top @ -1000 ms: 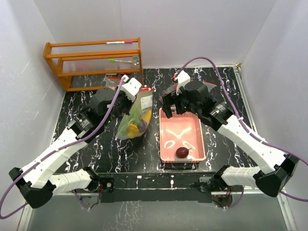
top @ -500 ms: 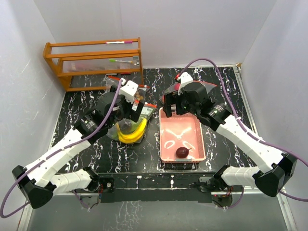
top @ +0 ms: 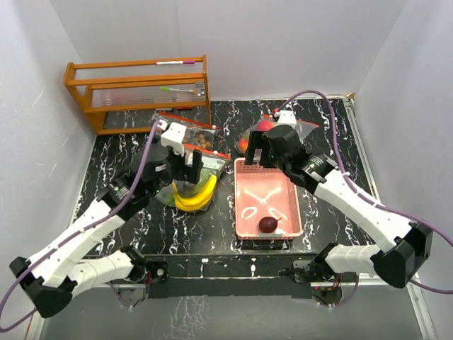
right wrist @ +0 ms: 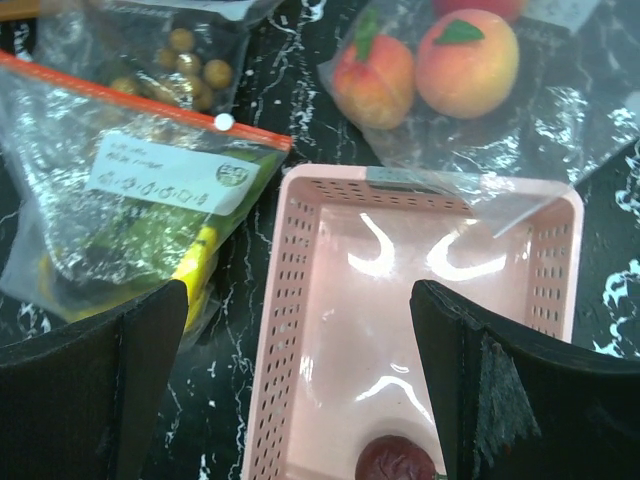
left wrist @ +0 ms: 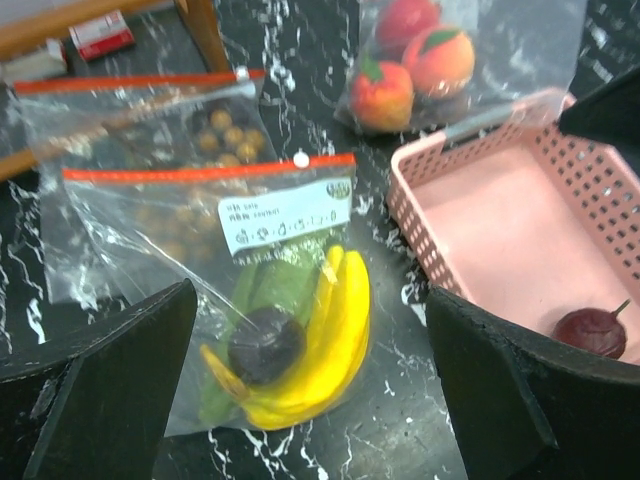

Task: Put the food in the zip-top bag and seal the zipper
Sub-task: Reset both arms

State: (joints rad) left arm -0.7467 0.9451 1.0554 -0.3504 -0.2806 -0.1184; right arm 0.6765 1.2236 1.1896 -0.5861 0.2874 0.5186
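A clear, crinkled plastic zip-top bag (left wrist: 250,280) with an orange-red zipper strip and a white paper label is lying flat on the glossy black table (top: 212,227) veined in white. Curved, smooth yellow bananas (left wrist: 335,335), green cucumbers (left wrist: 270,285) and a round dark purple fruit (left wrist: 265,345) are showing through its film. Just behind it, a second clear bag (left wrist: 150,130) is holding small tan longan balls (left wrist: 225,135). A third clear bag (left wrist: 420,70) is enclosing round orange-red fruits (left wrist: 438,60) with green leaves; it is lying at the far end of a rectangular pink plastic basket (top: 263,185) with perforated walls and a shiny floor, one corner of its film draping over the rim. One more dark purple round fruit with a thin stem (left wrist: 592,328) is sitting alone at the near end of the basket. A slatted orange wooden rack (top: 138,92) is standing at the far left corner.

The left arm is reaching forward from its base and bending down over the banana bag. The left claw (left wrist: 308,330) is hanging above that bag with its black fingers spread wide, released and gripping nothing. The right arm is angling in from the right, its elbow raised. The right claw (right wrist: 300,300) is hovering over the far end of the basket, also spread wide and holding nothing.
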